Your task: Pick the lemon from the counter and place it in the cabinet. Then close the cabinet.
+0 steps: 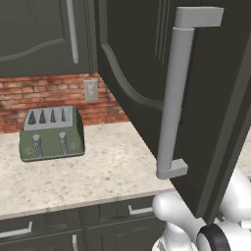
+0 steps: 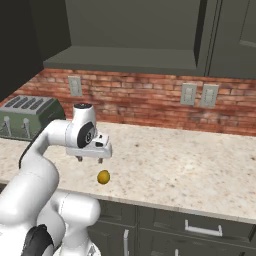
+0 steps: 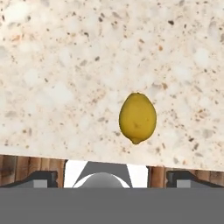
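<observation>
The yellow lemon lies on the beige speckled counter close to its front edge. My gripper hangs a little above it and slightly behind, pointing down, apart from the fruit. In the hand view the lemon sits right of centre on the counter, and the gripper is open with nothing between its dark fingertips. The dark cabinet above stands open, its inside bare. Its arched door with the long grey handle swings out in the left base view.
A green toaster stands at the left of the counter against the brick wall with outlets. Dark drawers with short handles run below. The open door juts out over the counter's left part.
</observation>
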Available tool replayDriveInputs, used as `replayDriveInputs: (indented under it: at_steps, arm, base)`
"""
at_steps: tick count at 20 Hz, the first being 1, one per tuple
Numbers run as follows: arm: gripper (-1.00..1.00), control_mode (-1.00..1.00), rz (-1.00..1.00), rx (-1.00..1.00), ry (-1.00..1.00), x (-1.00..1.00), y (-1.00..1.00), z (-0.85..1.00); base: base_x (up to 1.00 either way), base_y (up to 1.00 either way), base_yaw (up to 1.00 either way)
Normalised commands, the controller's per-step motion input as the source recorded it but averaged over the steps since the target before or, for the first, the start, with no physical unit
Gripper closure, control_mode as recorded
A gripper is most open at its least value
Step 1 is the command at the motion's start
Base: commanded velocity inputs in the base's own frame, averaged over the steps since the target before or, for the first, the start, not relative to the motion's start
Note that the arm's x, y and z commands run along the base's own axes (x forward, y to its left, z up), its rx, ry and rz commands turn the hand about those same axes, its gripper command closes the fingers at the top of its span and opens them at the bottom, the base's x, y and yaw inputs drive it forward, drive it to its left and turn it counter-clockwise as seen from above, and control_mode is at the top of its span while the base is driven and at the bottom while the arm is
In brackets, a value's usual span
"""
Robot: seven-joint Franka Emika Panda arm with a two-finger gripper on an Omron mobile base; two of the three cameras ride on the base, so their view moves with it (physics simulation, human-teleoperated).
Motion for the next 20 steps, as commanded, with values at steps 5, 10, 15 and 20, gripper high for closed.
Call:
replayDriveInputs:
  at_steps: [5,10,15,20]
  arm:
    - [-1.0,-1.0,0.0,0.0,0.1,0.02,-0.46,-0.74]
    - [-1.0,-1.0,0.0,0.0,0.04,0.1,-0.23,-0.61]
    - [-1.0,-1.0,0.0,0.0,0.0,0.28,-0.03,-0.47]
    - [-1.0,-1.0,0.0,0.0,0.0,0.39,0.0,-0.36]
  base:
    - [0.0,0.0,0.0]
    - [0.0,0.0,0.0]
    - [0.0,0.0,0.0]
    - [0.0,0.0,0.0]
